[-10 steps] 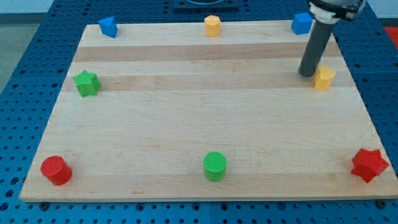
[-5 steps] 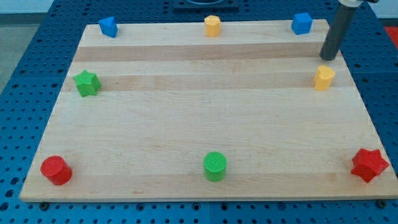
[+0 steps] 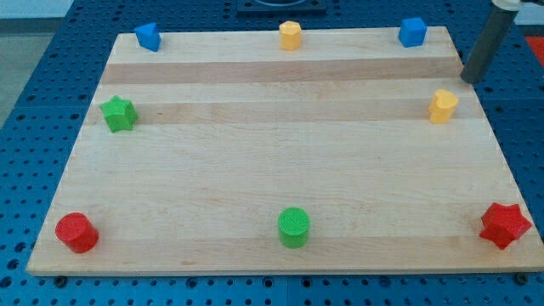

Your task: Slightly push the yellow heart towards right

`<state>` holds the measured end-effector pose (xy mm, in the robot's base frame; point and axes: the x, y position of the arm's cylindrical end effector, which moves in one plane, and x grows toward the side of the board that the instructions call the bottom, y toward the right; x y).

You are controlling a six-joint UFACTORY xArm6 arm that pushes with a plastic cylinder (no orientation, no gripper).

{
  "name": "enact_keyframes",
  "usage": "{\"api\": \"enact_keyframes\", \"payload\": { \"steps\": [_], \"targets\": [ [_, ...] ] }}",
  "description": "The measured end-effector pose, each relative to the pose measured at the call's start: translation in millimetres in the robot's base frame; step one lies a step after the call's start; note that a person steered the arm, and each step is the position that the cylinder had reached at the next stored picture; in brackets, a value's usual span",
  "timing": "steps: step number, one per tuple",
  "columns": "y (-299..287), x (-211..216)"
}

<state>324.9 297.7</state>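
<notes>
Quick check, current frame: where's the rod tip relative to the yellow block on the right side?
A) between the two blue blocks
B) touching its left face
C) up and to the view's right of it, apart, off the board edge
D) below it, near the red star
C: my tip sits above and to the view's right of the yellow block, with a clear gap, past the board's right edge.
</notes>
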Motion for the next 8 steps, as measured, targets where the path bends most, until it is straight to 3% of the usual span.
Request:
{"api": "enact_keyframes", "payload": {
  "steps": [2,4,6,8],
  "targets": [
    [-7.5,-17.8],
    [-90.3,3.7],
    [-99.4,39.3],
    [-90.0,47.5]
  ]
}}
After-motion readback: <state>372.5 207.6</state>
